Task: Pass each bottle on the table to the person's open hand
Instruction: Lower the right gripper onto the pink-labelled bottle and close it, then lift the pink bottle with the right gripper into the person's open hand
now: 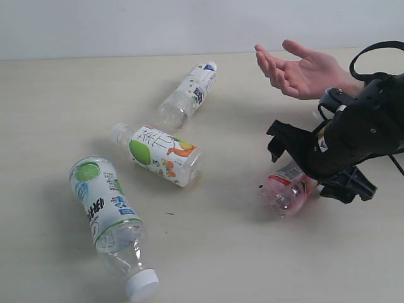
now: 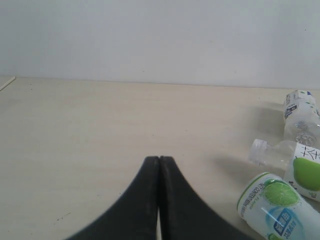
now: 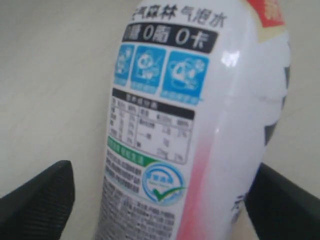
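Right wrist view shows right fingers apart astride the pink bottle, while left fingers press together.

Black right arm, looping black cable, tapered black left end effector

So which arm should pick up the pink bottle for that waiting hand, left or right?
Right, probably. The right gripper straddles the pink bottle, fingers open on either side, close to the person's open hand. The left gripper is shut, and its camera does not show that bottle.
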Motion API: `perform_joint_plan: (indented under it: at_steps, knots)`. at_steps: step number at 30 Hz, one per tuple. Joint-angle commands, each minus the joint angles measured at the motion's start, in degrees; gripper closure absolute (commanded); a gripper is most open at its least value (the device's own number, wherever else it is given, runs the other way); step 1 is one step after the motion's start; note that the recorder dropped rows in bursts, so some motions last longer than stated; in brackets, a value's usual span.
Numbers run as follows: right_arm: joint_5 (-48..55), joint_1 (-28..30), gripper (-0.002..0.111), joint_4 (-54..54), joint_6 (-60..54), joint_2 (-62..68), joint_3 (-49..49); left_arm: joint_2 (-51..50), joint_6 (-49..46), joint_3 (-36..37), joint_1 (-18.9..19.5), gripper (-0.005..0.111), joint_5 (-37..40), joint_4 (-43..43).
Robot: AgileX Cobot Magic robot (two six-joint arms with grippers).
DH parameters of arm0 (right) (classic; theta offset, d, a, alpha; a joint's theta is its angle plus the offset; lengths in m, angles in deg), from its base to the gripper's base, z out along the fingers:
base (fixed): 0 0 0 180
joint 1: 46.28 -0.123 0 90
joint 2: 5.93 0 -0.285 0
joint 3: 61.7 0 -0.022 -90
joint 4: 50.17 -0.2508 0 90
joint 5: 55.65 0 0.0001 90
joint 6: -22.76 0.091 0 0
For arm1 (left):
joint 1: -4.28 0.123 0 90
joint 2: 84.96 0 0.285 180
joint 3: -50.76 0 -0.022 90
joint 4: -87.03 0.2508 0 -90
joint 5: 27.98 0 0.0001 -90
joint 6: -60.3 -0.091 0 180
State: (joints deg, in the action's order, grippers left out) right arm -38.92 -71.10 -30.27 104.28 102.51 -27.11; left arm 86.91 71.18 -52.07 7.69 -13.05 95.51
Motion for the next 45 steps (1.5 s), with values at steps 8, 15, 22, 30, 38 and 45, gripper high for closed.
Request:
perform_joint_plan:
  at_steps: [8,15,22,30,38,45]
  knots:
    - [1.68,-0.21,0.108,0.44,-0.48,0.04,0.07,0.34,0.07,0.04,0.08,0.107,-0.35,0.13]
    - [2.90,-0.21,0.108,0.00,-5.95,-1.51,0.07,0.34,0.07,0.04,0.08,0.107,-0.35,0.13]
    - [6.06,-0.21,0.108,-4.68,-26.09,-9.90,-0.14,0.34,0.07,0.04,0.08,0.107,-0.35,0.13]
    - [7.74,-0.21,0.108,-10.01,-46.41,-21.25,-0.27,0.34,0.07,0.04,0.08,0.107,-0.35,0.13]
    - [19.24,-0.21,0.108,-10.07,-62.25,-28.39,-4.79,0.34,0.07,0.04,0.08,0.107,-0.35,0.13]
    - [37.04,-0.21,0.108,-9.41,-64.58,-24.43,-16.85,0.34,0.07,0.04,0.08,0.107,-0.35,0.13]
